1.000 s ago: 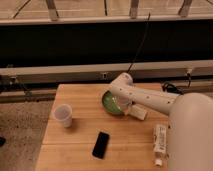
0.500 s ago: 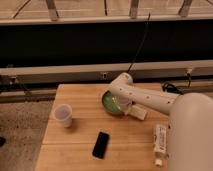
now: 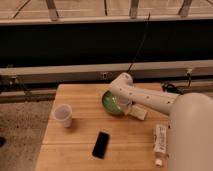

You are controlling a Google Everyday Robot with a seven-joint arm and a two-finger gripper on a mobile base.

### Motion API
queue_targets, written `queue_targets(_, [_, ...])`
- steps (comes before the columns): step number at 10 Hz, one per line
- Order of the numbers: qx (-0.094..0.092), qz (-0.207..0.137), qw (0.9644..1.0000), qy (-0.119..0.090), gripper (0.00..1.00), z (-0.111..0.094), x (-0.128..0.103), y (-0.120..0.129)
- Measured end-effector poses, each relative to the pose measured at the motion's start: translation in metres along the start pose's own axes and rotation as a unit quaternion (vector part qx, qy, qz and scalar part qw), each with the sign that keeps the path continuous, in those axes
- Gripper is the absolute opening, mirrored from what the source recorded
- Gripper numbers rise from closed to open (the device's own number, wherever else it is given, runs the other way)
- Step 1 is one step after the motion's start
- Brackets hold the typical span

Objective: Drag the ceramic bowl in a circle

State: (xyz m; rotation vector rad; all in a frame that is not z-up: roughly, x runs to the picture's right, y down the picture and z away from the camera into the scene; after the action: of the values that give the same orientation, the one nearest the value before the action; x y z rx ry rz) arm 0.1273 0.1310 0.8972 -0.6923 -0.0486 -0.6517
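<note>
Pretty much nothing has moved since the earlier frames: the ceramic bowl sits in the same spot, just below the middle of the frame, on the back half of the table. The gripper is still down at the bowl's right side. The jaws are shut, but the arm covers that end, so you can't tell whether they have the rim.

My read is that the arm reaches in low from the right so it can push or pull on the rim and slide the bowl without lifting it.

The bowl looks upright with its mouth facing up, and it's round, so there's no long axis to line up.

The cup at left and the phone lower down are well apart from it. You probably have room for the circle.
</note>
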Motion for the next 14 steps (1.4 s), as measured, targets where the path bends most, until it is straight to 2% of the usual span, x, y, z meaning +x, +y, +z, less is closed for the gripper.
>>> queue_targets(5, [0.0, -0.001, 1.0, 0.0, 0.01, 0.0, -0.001, 0.0])
queue_targets(10, [-0.001, -0.069, 0.9976, 0.003, 0.01, -0.019, -0.042, -0.021])
queue_targets(13, [0.001, -0.09, 0.9959, 0.008, 0.01, -0.025, -0.04, -0.021])
queue_targets(14, [0.003, -0.103, 0.9947, 0.009, 0.01, -0.029, -0.046, -0.029])
